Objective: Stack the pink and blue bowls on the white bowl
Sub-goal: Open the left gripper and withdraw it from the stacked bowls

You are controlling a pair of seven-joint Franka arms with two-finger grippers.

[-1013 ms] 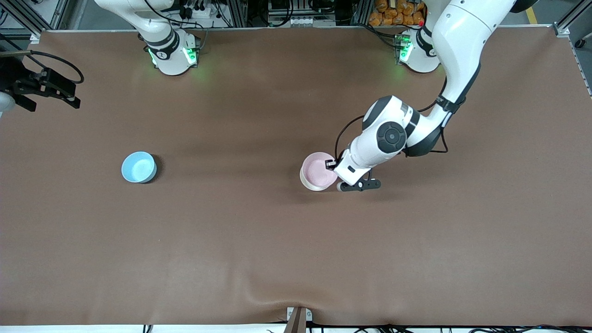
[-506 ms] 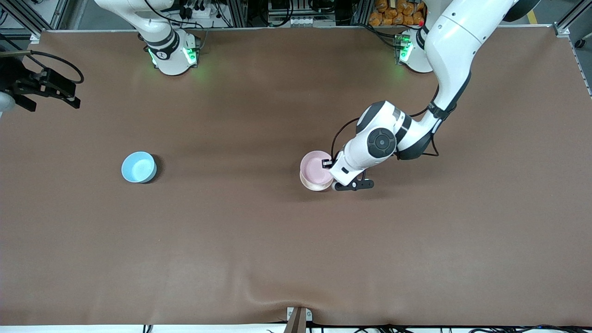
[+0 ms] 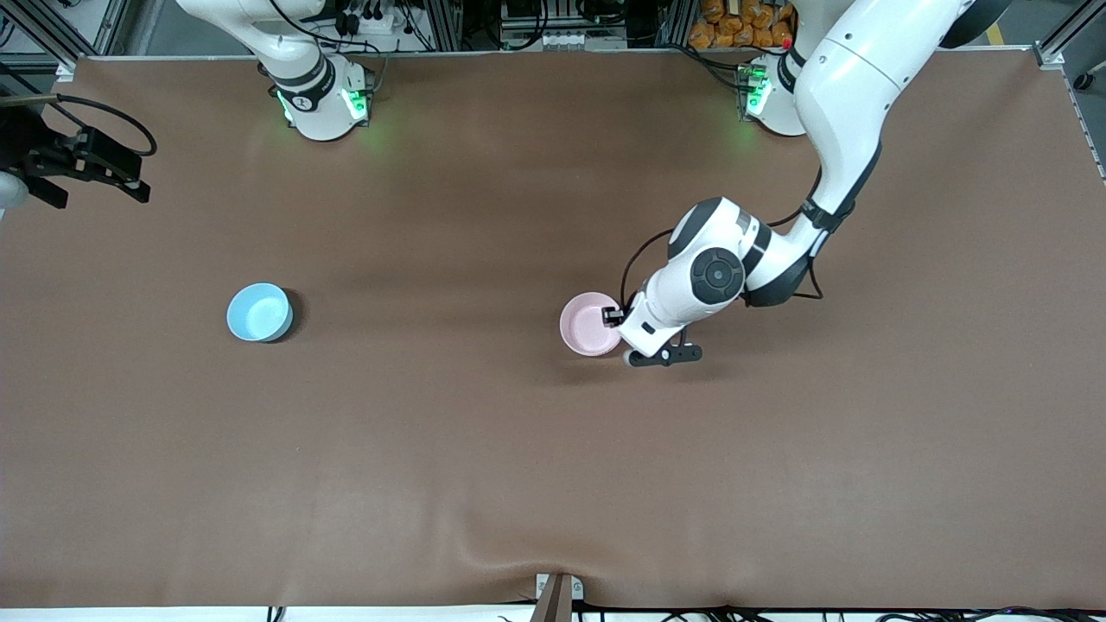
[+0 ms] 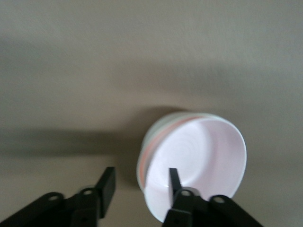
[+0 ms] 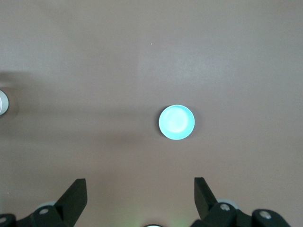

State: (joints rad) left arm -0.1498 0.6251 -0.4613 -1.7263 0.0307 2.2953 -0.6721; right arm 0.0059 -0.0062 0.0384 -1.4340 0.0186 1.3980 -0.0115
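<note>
The pale pink bowl (image 3: 590, 324) sits nested in the white bowl, near the table's middle. In the front view the pink bowl almost fully covers the white one. In the left wrist view a strip of the white bowl's rim (image 4: 145, 150) shows round the pink bowl (image 4: 203, 151). My left gripper (image 3: 619, 332) (image 4: 140, 173) is open, with one finger inside the pink bowl and the other outside the rim, clear of the wall. The light blue bowl (image 3: 258, 312) (image 5: 176, 122) stands alone toward the right arm's end. My right gripper (image 3: 86, 168) (image 5: 139, 198) is open and empty, waiting high over that end.
The brown table cover (image 3: 484, 449) has a wrinkle near its front edge. A small bracket (image 3: 557, 596) sticks up at that front edge. The two arm bases (image 3: 321, 104) stand along the back with green lights.
The pink bowl, held raised and off-centre over the white bowl, has come down and now sits squarely in it. The left arm shifted slightly. The right arm and blue bowl have not moved.
</note>
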